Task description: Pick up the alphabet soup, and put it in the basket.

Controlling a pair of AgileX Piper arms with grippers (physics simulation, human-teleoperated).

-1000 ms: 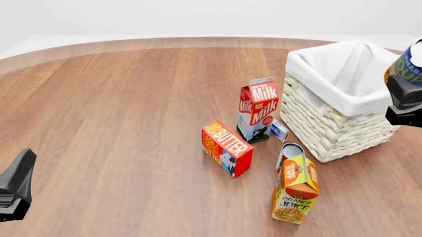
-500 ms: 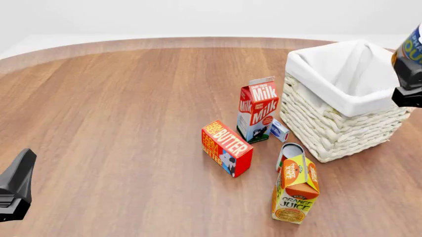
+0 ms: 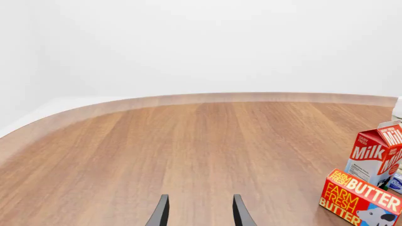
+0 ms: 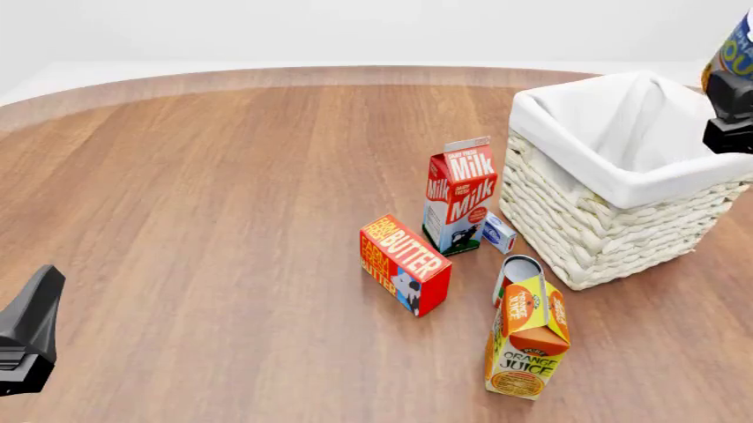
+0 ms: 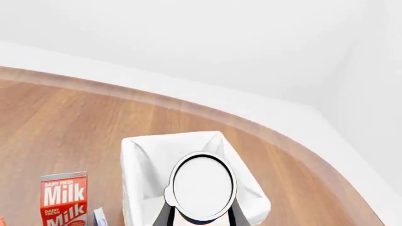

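While the right gripper (image 5: 199, 217) clamps the blue-labelled alphabet soup can (image 5: 202, 186) high beside the white cloth-lined wicker basket (image 5: 139, 175), releasing off-centre risks a rim strike — it could tumble out. The left gripper (image 3: 199, 213) idles, fingers parted.

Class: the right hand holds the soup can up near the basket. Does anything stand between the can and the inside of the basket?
Nothing visible does. In the right wrist view the soup can, held in the right hand, sits in front of the basket, whose white-lined inside shows nothing in it. The milk carton and the other groceries stand on the table outside it.
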